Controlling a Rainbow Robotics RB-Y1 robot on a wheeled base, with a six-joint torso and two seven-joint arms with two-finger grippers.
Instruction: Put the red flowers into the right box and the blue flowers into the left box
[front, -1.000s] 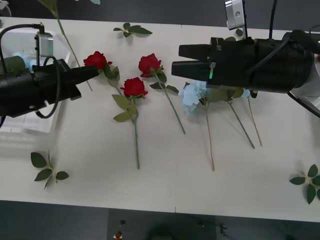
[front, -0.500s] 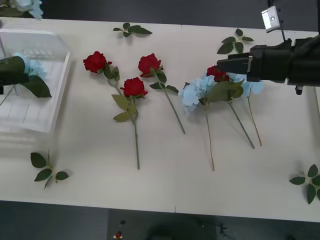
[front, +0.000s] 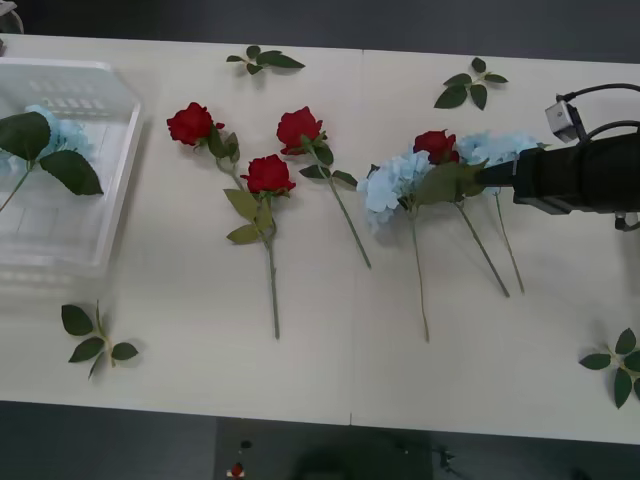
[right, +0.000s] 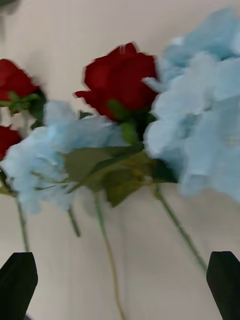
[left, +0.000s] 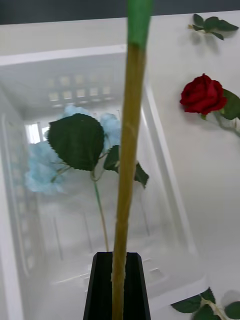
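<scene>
Inside the left box one blue flower already lies. Four red flowers wait on the tabletop; the right gripper, jaws apart, faces the remaining blue flowers, while the left gripper pinches a stem.

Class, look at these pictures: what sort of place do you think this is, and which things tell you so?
Probably a robot lab's sorting bench: artificial red flowers and blue flowers laid out on a plain white table, a left box, and the right gripper reaching in.

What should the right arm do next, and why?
Probably ease the right gripper forward and down onto a stem of the blue flowers: its fingers are open, empty, and those blooms lie just ahead, a red rose among them. The left gripper holds a stem over the left box.
</scene>
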